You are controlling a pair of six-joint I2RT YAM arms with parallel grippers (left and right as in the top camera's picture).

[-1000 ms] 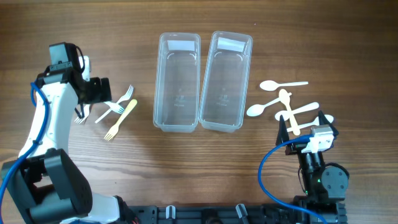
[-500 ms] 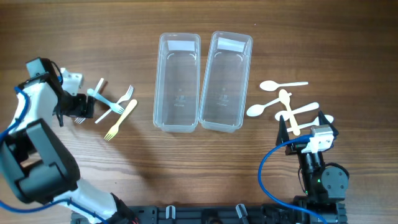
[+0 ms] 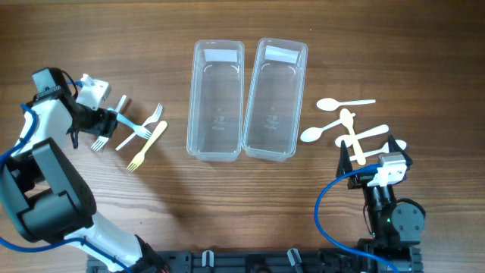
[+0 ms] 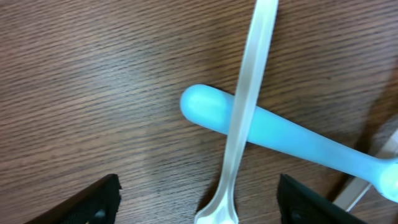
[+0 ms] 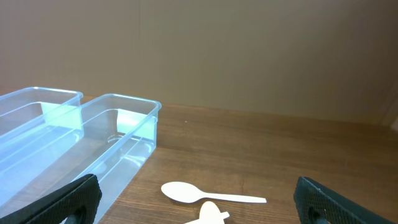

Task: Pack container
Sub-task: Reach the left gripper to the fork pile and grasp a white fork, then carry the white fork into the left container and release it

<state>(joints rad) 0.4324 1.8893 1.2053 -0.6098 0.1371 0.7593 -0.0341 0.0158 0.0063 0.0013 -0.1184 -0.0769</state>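
Observation:
Two clear empty containers [image 3: 216, 102] [image 3: 274, 98] stand side by side mid-table; both show in the right wrist view [image 5: 93, 134]. Several forks lie at the left: light blue [image 3: 130, 121], white [image 3: 150, 121], yellow [image 3: 148, 144]. My left gripper [image 3: 106, 120] is open, low over them. The left wrist view shows the blue handle [image 4: 280, 140] crossed by a translucent white handle [image 4: 249, 106] between my open fingers [image 4: 199, 208]. Several white and cream spoons [image 3: 345, 121] lie at the right. My right gripper [image 3: 371, 155] is open and empty just on the near side of them, a white spoon [image 5: 208, 194] in front.
Another fork [image 3: 98, 142] lies below my left gripper. The wooden table [image 3: 227, 205] is bare in front of the containers. A blue cable [image 3: 330, 208] loops by the right arm's base near the front edge.
My left arm swung its wrist out to the left, and lowered the gripper over the forks. The blue fork came into view. The right arm has not moved.

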